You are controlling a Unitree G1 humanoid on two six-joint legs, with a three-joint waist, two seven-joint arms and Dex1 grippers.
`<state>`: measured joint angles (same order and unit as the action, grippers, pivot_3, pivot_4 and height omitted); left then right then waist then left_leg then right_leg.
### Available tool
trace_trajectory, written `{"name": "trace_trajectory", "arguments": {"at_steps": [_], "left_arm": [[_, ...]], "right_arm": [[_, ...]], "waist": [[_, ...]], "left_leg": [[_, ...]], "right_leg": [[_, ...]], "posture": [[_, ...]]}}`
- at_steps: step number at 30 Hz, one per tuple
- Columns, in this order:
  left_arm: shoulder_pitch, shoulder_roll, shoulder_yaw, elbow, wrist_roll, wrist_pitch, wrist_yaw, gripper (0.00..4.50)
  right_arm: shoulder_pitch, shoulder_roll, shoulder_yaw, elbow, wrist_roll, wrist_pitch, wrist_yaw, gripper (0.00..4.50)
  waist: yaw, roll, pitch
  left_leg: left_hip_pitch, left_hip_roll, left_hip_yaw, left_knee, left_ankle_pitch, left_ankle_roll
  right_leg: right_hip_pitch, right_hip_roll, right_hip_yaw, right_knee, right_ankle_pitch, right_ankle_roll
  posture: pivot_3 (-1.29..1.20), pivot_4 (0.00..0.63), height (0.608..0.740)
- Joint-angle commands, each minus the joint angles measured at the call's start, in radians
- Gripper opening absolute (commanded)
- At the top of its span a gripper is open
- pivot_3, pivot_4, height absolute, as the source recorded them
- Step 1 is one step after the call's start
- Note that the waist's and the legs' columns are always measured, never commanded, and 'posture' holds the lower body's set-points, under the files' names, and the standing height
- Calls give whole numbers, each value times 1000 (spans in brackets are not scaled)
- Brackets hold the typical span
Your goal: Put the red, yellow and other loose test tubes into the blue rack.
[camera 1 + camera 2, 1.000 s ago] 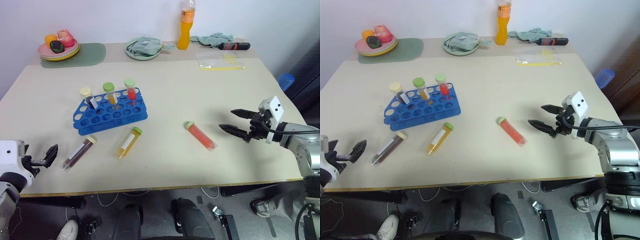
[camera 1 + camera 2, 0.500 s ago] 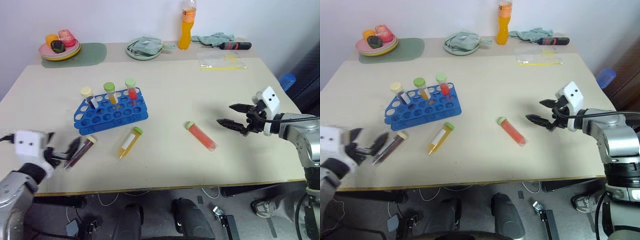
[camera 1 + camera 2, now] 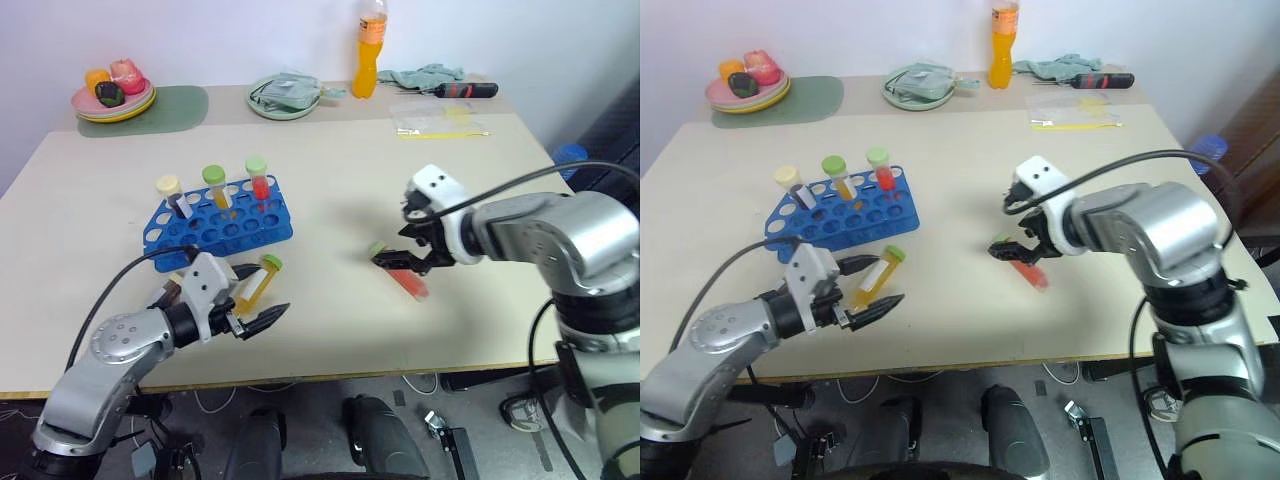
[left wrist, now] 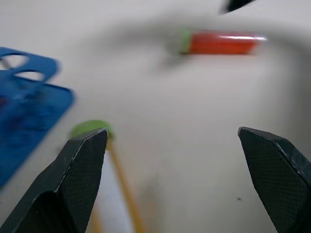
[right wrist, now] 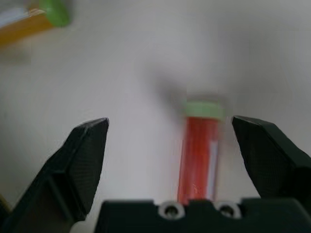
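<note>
Risk: your right hand (image 3: pixel 400 262), fingers apart over the red tube (image 5: pixel 198 150), can roll it along the surface (image 3: pixel 480 200) if one finger lands first.

An orange bottle (image 3: pixel 373 48), a screwdriver (image 3: pixel 466 90) and a plate of toy food (image 3: pixel 113 95) line the far edge.

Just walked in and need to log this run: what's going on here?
The robot is tidying loose test tubes into the blue rack, which already holds three. Its right gripper hangs open over the red tube lying on the table. Its left gripper is open beside the yellow tube. Neither holds anything yet. A dark tube lies partly hidden behind the left arm.
</note>
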<state>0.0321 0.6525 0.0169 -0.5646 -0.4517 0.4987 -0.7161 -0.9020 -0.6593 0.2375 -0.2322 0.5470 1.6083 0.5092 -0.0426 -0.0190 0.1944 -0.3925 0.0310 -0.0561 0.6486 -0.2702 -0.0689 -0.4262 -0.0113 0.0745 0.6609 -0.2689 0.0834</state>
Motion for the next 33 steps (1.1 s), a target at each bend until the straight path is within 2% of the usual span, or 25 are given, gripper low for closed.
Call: {"name": "trace_trajectory", "arguments": {"at_steps": [1, 5, 13, 16, 17, 20, 22, 24, 26, 28, 30, 33], "left_arm": [[-2, -11, -19, -34, 18, -27, 6, 4421], [23, -29, -56, -64, 43, -34, 25, 4421], [47, -55, -88, -84, 72, -46, 53, 4421], [51, -64, -91, -85, 82, -53, 60, 4500], [53, -66, -89, -84, 83, -55, 60, 4500], [57, -68, -85, -84, 86, -58, 63, 4500], [60, -69, -84, -84, 88, -61, 67, 4500], [65, -69, -78, -85, 91, -62, 74, 4500], [78, -68, -64, -87, 93, -65, 83, 4500], [100, -68, -36, -83, 94, -72, 94, 4500], [125, -77, 15, -65, 92, -81, 117, 4500], [138, -122, 119, -10, 74, -100, 173, 4500]], "right_arm": [[-62, 12, 48, 95, 62, 6, -121, 4500], [-116, 2, 123, 222, 151, 6, -245, 4500], [-205, -30, 244, 382, 431, 6, -441, 4500], [-220, -31, 275, 413, 512, 6, -513, 3664], [-225, -32, 281, 421, 538, 6, -532, 3257], [-230, -28, 291, 439, 597, 6, -589, 1648], [-231, -28, 291, 436, 622, 6, -625, 754], [-226, -28, 252, 404, 644, 6, -647, 725], [-196, -22, 176, 280, 598, -16, -629, 725], [-140, -31, 126, 104, 548, -130, -536, 725], [-53, -12, 66, -42, 460, -389, -397, 725], [70, 57, 53, -126, 277, -792, -171, 725]], "waist": [[2, 0, 0], [-2, 0, 0], [-3, 0, 0], [-3, 0, 0], [-3, 0, 0], [-3, 0, 0], [-3, 0, 0], [-3, 0, 0], [-3, 1, 0], [-2, 1, 0], [-3, 1, 0], [-2, 1, 0]], "left_leg": [[-1, 0, 0, 0, 0, 0], [-1, 0, 0, 0, 0, 1], [0, 0, 0, 0, -1, 1], [0, 0, 0, 0, -1, 1], [0, 0, 0, 0, -1, 1], [0, 0, 0, 0, -1, 2], [0, 0, 0, 0, -1, 2], [0, 0, 0, 0, -1, 2], [0, 0, 0, 0, -1, 2], [-1, 1, 0, -1, -1, 2], [-1, 1, -1, -1, -2, 3], [-1, 1, 0, -1, -2, 4]], "right_leg": [[0, 0, 0, 0, 0, 0], [-1, 0, 0, 0, 0, 0], [-1, 1, 0, 0, 0, 0], [-1, 1, 0, 0, 0, 0], [-1, 1, 0, 0, 0, 0], [-1, 1, 0, 0, 0, 0], [-1, 1, 0, 0, 0, 0], [-1, 1, 0, 0, 0, 0], [-1, 1, 0, 0, 0, 0], [-2, 1, 0, 0, 0, 0], [-2, 1, 0, 0, 0, 0], [-2, 1, -1, -1, 0, 1]], "posture": [[0, 150, 740], [0, 150, 740], [0, 150, 740], [0, 150, 740], [0, 150, 740], [0, 150, 740], [0, 150, 740], [0, 150, 740], [0, 150, 740], [0, 150, 740], [0, 150, 740], [0, 150, 740]]}}
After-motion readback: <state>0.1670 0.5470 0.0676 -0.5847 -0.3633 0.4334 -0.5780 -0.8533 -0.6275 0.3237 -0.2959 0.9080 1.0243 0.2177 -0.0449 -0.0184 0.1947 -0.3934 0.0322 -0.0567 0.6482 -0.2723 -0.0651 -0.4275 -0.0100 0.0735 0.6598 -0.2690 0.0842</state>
